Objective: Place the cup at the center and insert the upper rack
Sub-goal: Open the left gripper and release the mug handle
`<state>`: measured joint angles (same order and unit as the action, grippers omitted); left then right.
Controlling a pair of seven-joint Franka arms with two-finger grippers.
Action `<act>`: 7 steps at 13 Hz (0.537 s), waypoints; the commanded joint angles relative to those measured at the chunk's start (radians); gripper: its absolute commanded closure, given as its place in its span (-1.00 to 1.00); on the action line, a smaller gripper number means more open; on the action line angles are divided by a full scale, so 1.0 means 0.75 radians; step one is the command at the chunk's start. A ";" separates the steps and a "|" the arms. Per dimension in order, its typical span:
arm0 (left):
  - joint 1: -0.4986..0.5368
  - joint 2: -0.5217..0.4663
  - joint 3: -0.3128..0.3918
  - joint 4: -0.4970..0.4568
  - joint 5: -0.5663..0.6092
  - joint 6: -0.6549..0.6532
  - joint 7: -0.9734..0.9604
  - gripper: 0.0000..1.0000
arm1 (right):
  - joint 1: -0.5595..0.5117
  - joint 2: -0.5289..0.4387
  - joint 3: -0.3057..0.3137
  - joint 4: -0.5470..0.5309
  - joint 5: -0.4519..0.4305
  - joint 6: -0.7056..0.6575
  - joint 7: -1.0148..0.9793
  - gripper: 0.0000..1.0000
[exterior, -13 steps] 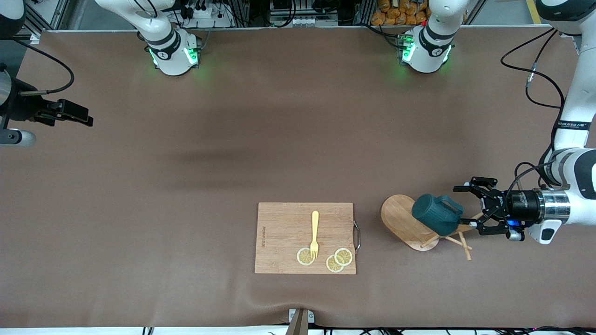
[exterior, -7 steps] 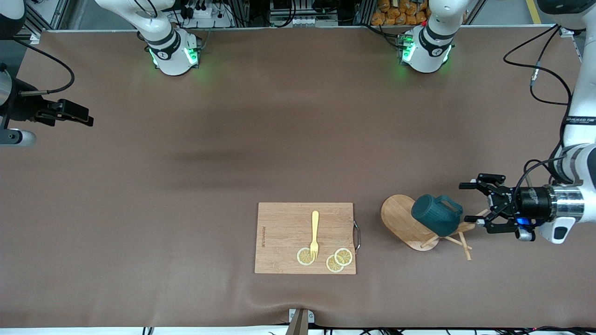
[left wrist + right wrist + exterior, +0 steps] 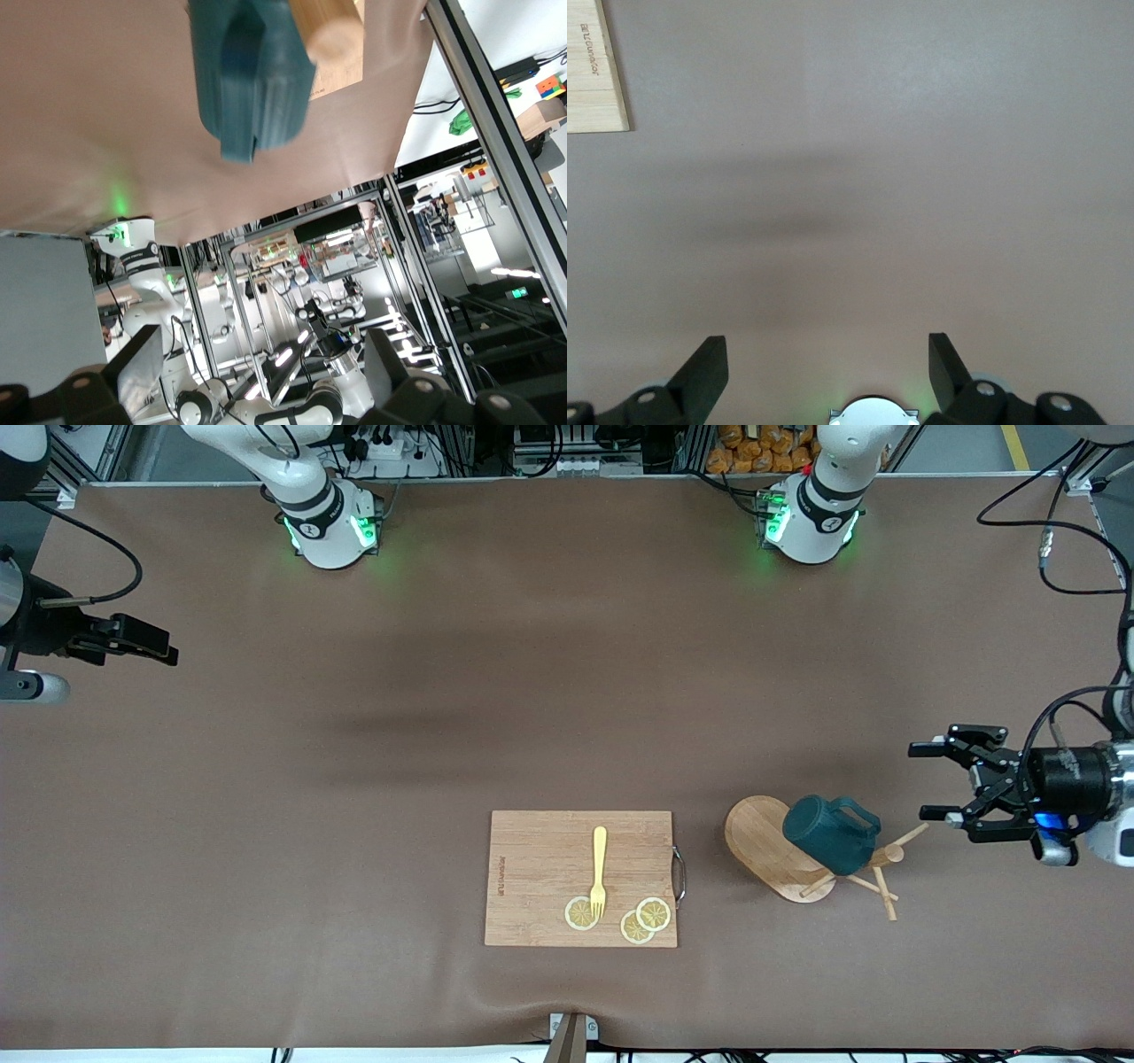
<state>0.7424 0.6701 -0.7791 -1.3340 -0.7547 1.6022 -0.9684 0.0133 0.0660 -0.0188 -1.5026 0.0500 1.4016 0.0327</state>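
Note:
The upper rack, a light wooden mug tree (image 3: 766, 849), stands upright on its base toward the left arm's end of the table, its pegs (image 3: 879, 879) up off the cloth. The dark teal cup (image 3: 828, 833) rests tilted on the rack's post, handle up. My left gripper (image 3: 927, 781) is open and empty, beside the rack's peg end and apart from it. In the left wrist view the cup (image 3: 252, 75) and the post's tip (image 3: 332, 35) show well ahead of the left gripper (image 3: 264, 372). My right gripper (image 3: 146, 646) waits open at the right arm's end (image 3: 828, 367).
A rectangular wooden cutting board (image 3: 540, 850) lies beside the rack, toward the table's middle, with a yellow fork (image 3: 599, 868) and lemon slices (image 3: 638, 921) on it. Its corner shows in the right wrist view (image 3: 594, 80). Brown cloth covers the table.
My left gripper has drawn back from the cup and rack toward the left arm's end of the table, staying open. The cup, the rack and the right arm have not moved.

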 commanded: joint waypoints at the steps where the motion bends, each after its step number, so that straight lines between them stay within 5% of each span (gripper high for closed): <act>1: 0.012 -0.167 0.002 -0.038 0.047 -0.011 -0.042 -1.00 | 0.015 0.010 0.005 0.046 -0.018 -0.010 0.020 -1.00; 7: 0.006 -0.359 -0.043 -0.038 0.282 -0.072 -0.042 -1.00 | 0.009 0.010 0.003 0.046 -0.075 -0.012 0.018 -1.00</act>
<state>0.7367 0.4629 -0.7969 -1.3368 -0.6022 1.5620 -0.9926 0.0175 0.0659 -0.0179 -1.4882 0.0182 1.4023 0.0327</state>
